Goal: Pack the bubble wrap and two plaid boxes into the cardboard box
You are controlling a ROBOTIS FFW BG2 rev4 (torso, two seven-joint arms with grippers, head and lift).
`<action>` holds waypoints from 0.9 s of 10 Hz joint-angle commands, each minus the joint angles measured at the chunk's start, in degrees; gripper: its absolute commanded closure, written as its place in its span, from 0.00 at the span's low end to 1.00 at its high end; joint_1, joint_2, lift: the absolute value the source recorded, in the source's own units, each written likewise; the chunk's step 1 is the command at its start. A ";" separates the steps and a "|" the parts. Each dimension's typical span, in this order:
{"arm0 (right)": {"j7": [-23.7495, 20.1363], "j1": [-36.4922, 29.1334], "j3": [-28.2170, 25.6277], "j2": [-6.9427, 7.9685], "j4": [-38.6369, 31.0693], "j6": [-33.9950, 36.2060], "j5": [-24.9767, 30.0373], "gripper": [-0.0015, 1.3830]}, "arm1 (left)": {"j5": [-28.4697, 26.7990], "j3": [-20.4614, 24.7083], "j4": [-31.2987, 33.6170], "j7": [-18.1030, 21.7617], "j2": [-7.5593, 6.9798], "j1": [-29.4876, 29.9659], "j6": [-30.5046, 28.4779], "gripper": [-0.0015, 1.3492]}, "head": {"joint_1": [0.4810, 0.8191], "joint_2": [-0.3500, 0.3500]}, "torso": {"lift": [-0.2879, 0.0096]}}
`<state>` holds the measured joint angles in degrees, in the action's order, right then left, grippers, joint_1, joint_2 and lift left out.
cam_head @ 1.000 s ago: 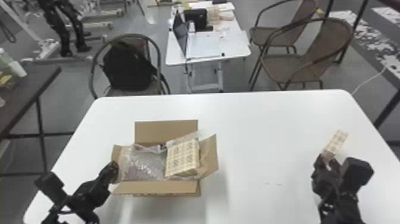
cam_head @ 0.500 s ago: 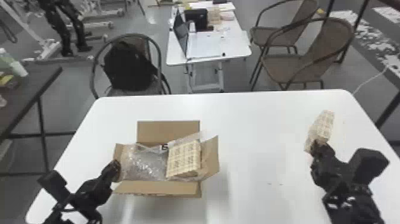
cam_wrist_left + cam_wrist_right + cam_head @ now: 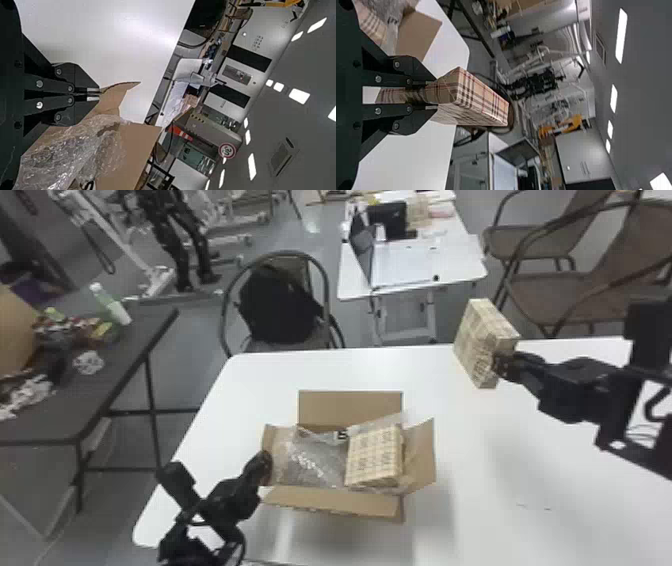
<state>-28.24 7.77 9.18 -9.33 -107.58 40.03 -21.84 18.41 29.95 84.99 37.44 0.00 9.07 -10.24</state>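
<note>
The held plaid box (image 3: 475, 342) could be snagged on the right flap (image 3: 422, 460) or be left sitting proud, since much of the cardboard box (image 3: 350, 408) is taken up by the bubble wrap (image 3: 312, 462) and the packed plaid box (image 3: 374, 455). Being gripped near one edge, it could also be twisted. It is raised, tilted, over the table's (image 3: 525, 450) far right side between the right gripper's (image 3: 431, 95) fingers; the left flap (image 3: 115, 95) is pinched in the left gripper's (image 3: 99, 94).

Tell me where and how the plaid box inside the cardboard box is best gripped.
Probably by its near edge, from the near side, one finger above and one below: the plaid box is slim and lies broad face up, and the near flap folds outward. Bubble wrap around it might crowd the lower finger.
</note>
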 commanded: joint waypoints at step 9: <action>-45.76 25.36 19.29 5.90 40.87 5.49 10.77 0.59 | -1.01 -1.48 -0.96 0.00 0.15 -1.68 -0.13 0.89 | 0.63 1.00 | 0.80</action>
<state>-73.38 31.73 26.93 -3.96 -70.20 46.43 -12.08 17.49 28.61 84.10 37.44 0.00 7.45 -10.39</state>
